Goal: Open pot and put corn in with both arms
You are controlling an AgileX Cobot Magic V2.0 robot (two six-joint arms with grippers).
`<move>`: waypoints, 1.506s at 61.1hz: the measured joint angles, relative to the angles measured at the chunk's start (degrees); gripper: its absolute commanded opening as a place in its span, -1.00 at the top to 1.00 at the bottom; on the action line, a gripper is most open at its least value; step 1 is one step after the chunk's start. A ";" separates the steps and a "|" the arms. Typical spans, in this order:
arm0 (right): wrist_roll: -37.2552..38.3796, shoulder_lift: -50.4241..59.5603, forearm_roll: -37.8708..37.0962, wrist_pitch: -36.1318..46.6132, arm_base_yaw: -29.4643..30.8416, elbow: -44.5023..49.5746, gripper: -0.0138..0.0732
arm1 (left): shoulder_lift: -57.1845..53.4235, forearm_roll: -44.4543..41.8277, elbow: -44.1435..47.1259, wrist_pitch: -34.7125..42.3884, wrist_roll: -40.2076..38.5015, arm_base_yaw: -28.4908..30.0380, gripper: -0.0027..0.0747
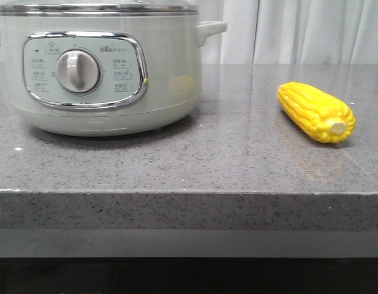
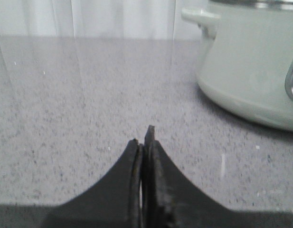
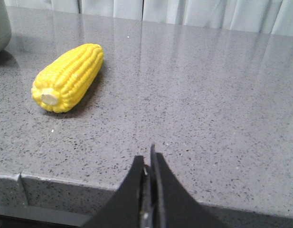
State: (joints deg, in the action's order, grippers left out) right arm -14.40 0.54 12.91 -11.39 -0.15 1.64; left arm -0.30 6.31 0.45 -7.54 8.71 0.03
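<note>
The pale grey-green pot [image 1: 103, 67] stands at the back left of the grey stone counter with its steel-rimmed lid [image 1: 97, 8] on. Its white dial faces me. The yellow corn [image 1: 316, 111] lies on the counter to the right, pale stub end toward the front. My left gripper [image 2: 144, 137] is shut and empty, low over the counter to the left of the pot [image 2: 253, 61]. My right gripper [image 3: 148, 154] is shut and empty at the counter's front edge, to the right of the corn [image 3: 68, 76] and nearer than it. Neither gripper shows in the front view.
The counter [image 1: 238, 159] ends in a front edge with a dark drop below. White curtains [image 1: 299, 30] hang behind. The pot's side handle [image 1: 210, 29] juts out toward the corn's side.
</note>
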 measured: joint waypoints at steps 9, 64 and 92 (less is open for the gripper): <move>0.00 0.00 0.00 0.02 0.00 0.00 0.84 | 0.00 0.00 0.00 1.20 0.00 0.00 0.98; -0.11 -25.66 0.02 -5.62 0.00 -33.48 0.77 | 31.79 0.03 -32.52 -9.28 0.00 0.00 0.71; -0.11 -26.74 0.02 -6.20 0.00 -33.70 -0.82 | 32.41 2.93 -33.21 -8.57 0.22 0.00 -0.50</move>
State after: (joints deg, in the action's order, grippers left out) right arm -14.52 -26.20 12.93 -17.60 -0.15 -32.06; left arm 32.11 9.24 -32.76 -16.10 8.93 0.03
